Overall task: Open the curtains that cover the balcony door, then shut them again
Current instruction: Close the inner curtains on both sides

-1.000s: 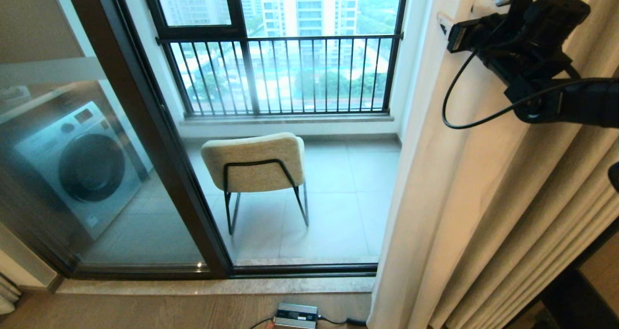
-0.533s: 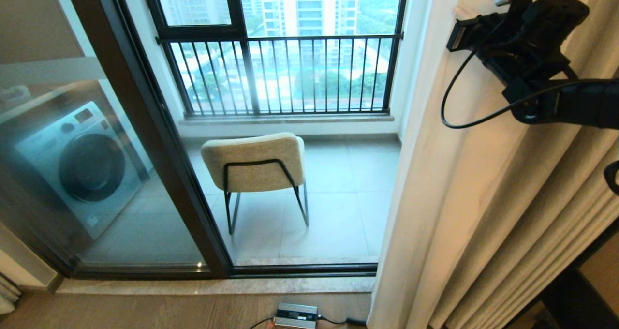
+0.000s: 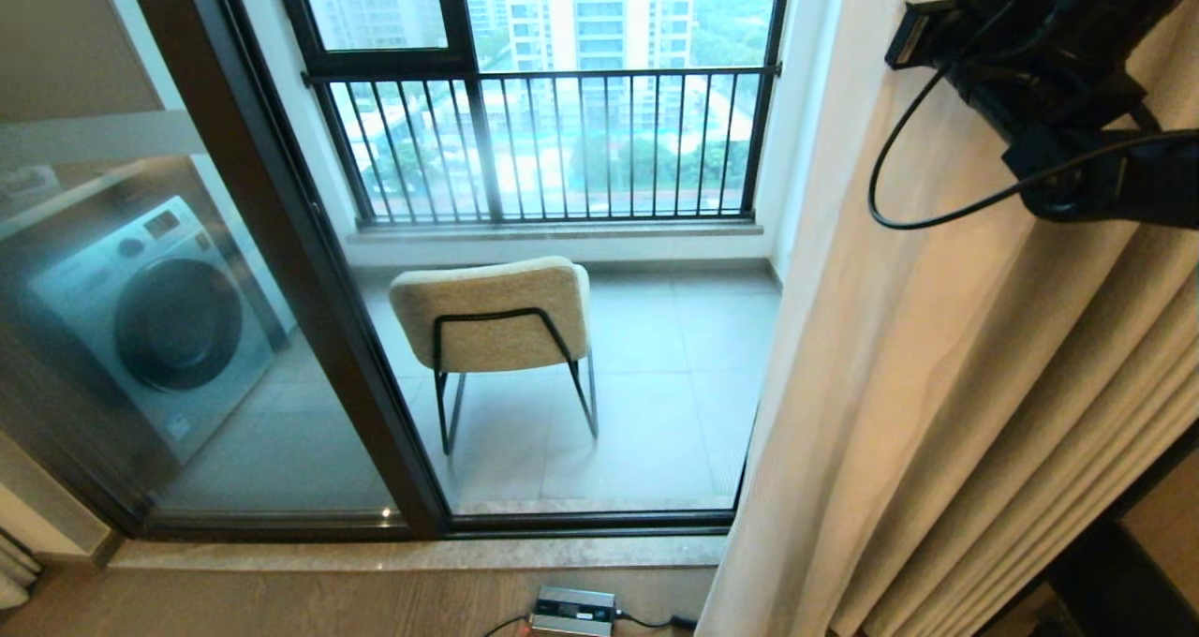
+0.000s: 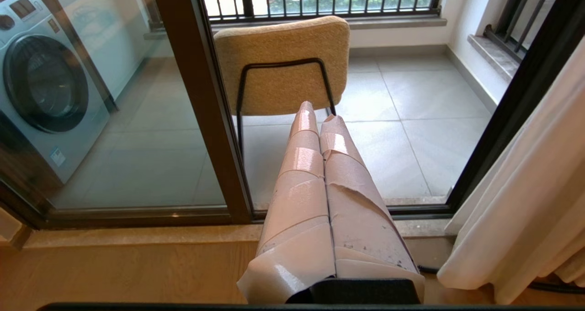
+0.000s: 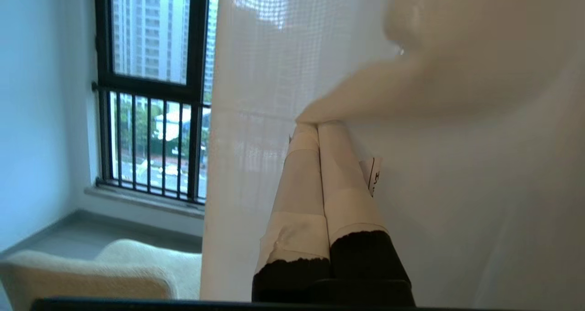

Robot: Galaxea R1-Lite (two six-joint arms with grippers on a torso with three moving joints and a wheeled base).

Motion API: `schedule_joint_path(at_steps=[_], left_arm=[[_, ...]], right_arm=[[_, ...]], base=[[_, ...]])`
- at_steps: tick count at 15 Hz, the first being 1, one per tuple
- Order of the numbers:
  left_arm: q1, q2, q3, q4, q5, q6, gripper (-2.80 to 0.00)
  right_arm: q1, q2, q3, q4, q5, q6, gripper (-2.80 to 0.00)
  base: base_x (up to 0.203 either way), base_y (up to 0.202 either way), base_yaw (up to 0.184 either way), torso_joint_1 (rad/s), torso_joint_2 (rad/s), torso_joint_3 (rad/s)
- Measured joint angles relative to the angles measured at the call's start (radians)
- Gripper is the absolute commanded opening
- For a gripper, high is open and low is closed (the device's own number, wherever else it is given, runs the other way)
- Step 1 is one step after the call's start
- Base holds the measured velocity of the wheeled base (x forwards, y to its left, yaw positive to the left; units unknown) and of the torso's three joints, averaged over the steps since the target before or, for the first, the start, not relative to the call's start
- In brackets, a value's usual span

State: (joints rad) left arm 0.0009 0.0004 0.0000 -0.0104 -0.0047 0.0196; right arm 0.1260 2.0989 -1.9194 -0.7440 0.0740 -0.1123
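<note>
At six o'clock in the head view a small grey box (image 3: 573, 611) with a cable lies on the wooden floor, just short of the stone sill. From five o'clock up to one o'clock the curtains (image 3: 946, 403) hang gathered in cream pleats along the right side, their sheer panel forming the edge toward the glass.

The right gripper (image 5: 317, 127) is up at one o'clock, pressed into that fabric. Its taped fingers (image 5: 297, 183) lie flat against each other with no gap, and a fold of the curtains is pinched at their tips, bunching outward from the grip. A small label (image 5: 374, 177) sits on the cloth just beside the fingers.

The left gripper (image 4: 315, 114) is clenched on nothing, its taped fingers meeting along their length, pointing out over the sill at the chair with the curtains off to its three o'clock.

Farther off, the balcony door (image 3: 309, 272) stands uncovered from nine o'clock to the centre, its dark frame upright. Through the glass are a washing machine (image 3: 155, 314) at nine o'clock, a beige chair (image 3: 492, 314) at the centre, and the barred window (image 3: 543, 140) at twelve o'clock.
</note>
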Motion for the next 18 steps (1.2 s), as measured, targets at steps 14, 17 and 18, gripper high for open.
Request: schedule_joint_path(at_steps=[14, 17, 18], left_arm=[[0.0, 0.0, 0.0, 0.0, 0.0, 0.0, -2.8], [0.0, 0.0, 0.0, 0.0, 0.0, 0.001, -2.8], [0.0, 0.0, 0.0, 0.0, -0.001, 0.0, -2.8]], right_arm=[[0.132, -0.193, 0.095, -0.014, -0.003, 0.059, -2.8], [0.19, -0.197, 0.109, -0.046, -0.012, 0.043, -2.8], [0.204, -0.198, 0.12, -0.058, -0.019, 0.029, -2.8]], base=[[0.0, 0.0, 0.0, 0.0, 0.0, 0.0], [0.0, 0.0, 0.0, 0.0, 0.0, 0.0], [0.0, 0.0, 0.0, 0.0, 0.0, 0.0]])
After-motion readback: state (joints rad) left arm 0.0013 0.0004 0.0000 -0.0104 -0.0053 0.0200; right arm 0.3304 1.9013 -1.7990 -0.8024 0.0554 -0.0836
